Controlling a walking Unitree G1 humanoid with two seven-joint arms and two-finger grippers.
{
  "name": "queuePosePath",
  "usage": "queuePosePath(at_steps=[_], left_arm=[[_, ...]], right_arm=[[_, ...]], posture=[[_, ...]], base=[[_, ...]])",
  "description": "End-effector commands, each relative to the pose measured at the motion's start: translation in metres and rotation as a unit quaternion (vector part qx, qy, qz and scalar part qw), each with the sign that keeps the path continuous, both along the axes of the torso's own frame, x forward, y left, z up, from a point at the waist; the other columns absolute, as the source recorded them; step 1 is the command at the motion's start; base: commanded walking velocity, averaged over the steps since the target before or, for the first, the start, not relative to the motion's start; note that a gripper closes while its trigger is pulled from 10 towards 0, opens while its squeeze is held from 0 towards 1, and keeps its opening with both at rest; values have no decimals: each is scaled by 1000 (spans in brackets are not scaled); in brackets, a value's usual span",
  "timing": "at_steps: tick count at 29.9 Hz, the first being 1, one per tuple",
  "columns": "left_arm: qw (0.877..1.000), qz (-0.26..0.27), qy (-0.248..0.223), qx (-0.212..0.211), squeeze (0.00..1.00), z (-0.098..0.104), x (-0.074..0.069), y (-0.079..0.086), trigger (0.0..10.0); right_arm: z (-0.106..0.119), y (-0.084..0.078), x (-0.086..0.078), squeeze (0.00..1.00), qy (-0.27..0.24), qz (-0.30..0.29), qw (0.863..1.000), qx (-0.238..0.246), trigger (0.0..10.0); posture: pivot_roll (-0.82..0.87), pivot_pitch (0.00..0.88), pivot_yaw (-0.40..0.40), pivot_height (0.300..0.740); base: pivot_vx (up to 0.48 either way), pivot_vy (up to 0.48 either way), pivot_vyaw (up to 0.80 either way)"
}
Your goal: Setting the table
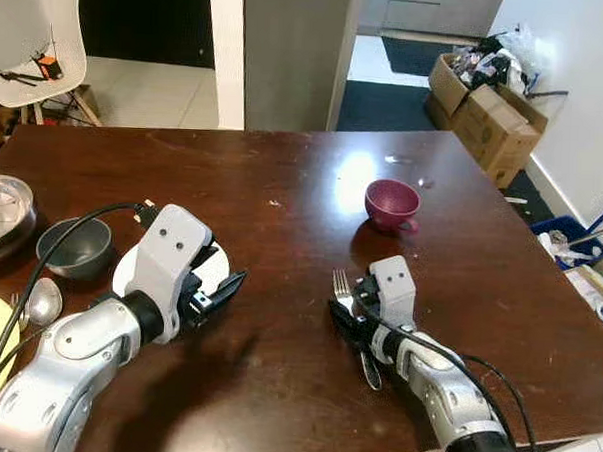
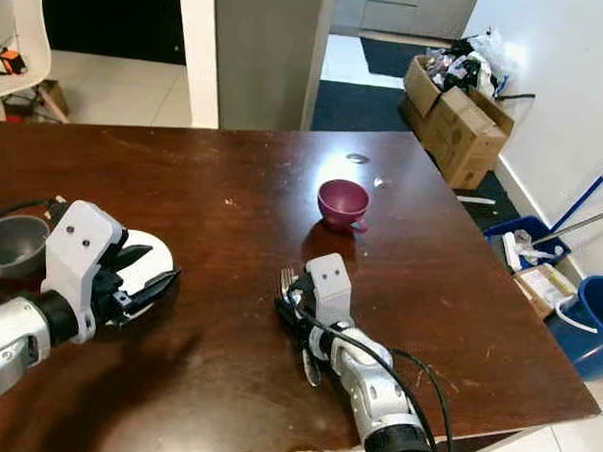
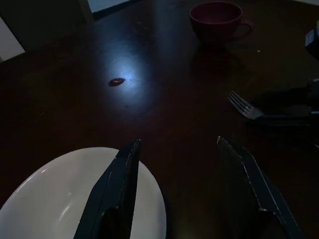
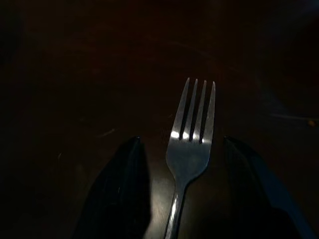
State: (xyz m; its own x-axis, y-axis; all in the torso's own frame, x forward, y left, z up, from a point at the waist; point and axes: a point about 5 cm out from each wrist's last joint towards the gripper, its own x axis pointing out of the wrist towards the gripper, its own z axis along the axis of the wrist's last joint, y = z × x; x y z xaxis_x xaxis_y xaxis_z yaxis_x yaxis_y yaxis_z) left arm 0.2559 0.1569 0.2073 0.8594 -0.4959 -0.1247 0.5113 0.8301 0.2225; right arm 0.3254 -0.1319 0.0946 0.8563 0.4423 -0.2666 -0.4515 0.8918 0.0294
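Fork point(image 4: 192, 149) flat on the tabletop, toward the near edge and right of middle, tines aimed at the far edge; lying between the open fingers of the right gripper point(image 1: 350, 310), jaws wide to either side of the neck, not clamped. Likely either just set down or about to be picked up, cannot tell which. Cup point(image 1: 392, 204) beyond it, toward the far right corner, handle turned to the near side, apart from the fork. Plate point(image 3: 75, 199) near the left edge, left gripper point(image 3: 179, 184) poised low over its rim with jaws wide, probably lining up for a grasp. Bowl point(image 1: 74, 246) just left of the plate; spoon point(image 1: 40, 301) nearer the corner. Dark, glossy wooden table point(image 1: 284, 175), glare near the cup. Beyond: doorway, chair point(image 1: 39, 44), boxes point(image 1: 482, 104) by the wall.
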Motion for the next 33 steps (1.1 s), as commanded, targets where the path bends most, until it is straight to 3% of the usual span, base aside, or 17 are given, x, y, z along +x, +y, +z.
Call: queuePosePath(at_steps=[1, 7, 8, 9, 10, 11, 12, 13, 14, 19, 27, 30, 33], left_arm=[[1000, -8, 2, -1, 0, 1, -3, -3, 10000], [1000, -6, 8, -3, 0, 1, -4, -5, 10000], [1000, -6, 8, -4, 0, 1, -4, -5, 10000], [1000, -6, 9, -5, 0, 1, -4, -5, 10000], [1000, -6, 10, -5, 0, 1, -4, -6, 10000], [1000, -7, 10, -6, 0, 1, -5, -6, 10000], [1000, -7, 10, -6, 0, 1, -5, -6, 10000], [1000, -7, 11, -6, 0, 0, -5, -7, 10000], [1000, -7, 11, -7, 0, 0, -5, -7, 10000], [1000, -7, 13, -10, 0, 0, -5, -9, 10000], [1000, -8, 14, -12, 0, 0, -4, -10, 10000], [1000, -9, 13, -12, 0, 0, -3, -11, 10000], [1000, -10, 11, -14, 0, 0, -1, -13, 10000]], right_arm=[[-10, 1, -3, 0, 26, 0, 1000, 1, 10000], [-20, 4, -5, 0, 54, 7, 999, -6, 10000], [-21, 4, -5, 0, 58, 7, 998, -11, 9216], [-23, 4, -6, 0, 61, 7, 998, -14, 9216], [-24, 4, -6, 0, 66, 8, 998, -16, 4745], [-27, 4, -8, 0, 74, 9, 997, -22, 3137], [-27, 4, -8, 0, 74, 9, 997, -22, 3137], [-29, 4, -9, 0, 79, 11, 996, -27, 2314], [-30, 4, -10, 0, 83, 11, 996, -32, 0], [-39, 2, -15, 0, 107, 9, 993, -46, 0], [-45, 1, -20, 0, 133, -18, 991, -1, 0], [-43, 0, -19, 0, 126, -22, 992, 4, 0], [-19, -3, -11, 0, 66, -33, 997, 22, 0]], posture=[[113, 90, 25, 740], [115, 101, 23, 740], [114, 102, 23, 740], [114, 102, 23, 740], [113, 103, 22, 740], [113, 103, 22, 740], [113, 103, 22, 740], [111, 104, 22, 740], [110, 105, 22, 740], [107, 106, 20, 740], [98, 106, 23, 740], [97, 104, 23, 740], [88, 98, 24, 740]], base=[[0, 0, 0], [0, 0, 0], [0, 0, 0], [0, 0, 0], [0, 0, 0], [0, 0, 0], [0, 0, 0], [0, 0, 0], [0, 0, 0], [0, 0, 0], [0, 0, 0], [0, 0, 0], [0, 0, 0]])
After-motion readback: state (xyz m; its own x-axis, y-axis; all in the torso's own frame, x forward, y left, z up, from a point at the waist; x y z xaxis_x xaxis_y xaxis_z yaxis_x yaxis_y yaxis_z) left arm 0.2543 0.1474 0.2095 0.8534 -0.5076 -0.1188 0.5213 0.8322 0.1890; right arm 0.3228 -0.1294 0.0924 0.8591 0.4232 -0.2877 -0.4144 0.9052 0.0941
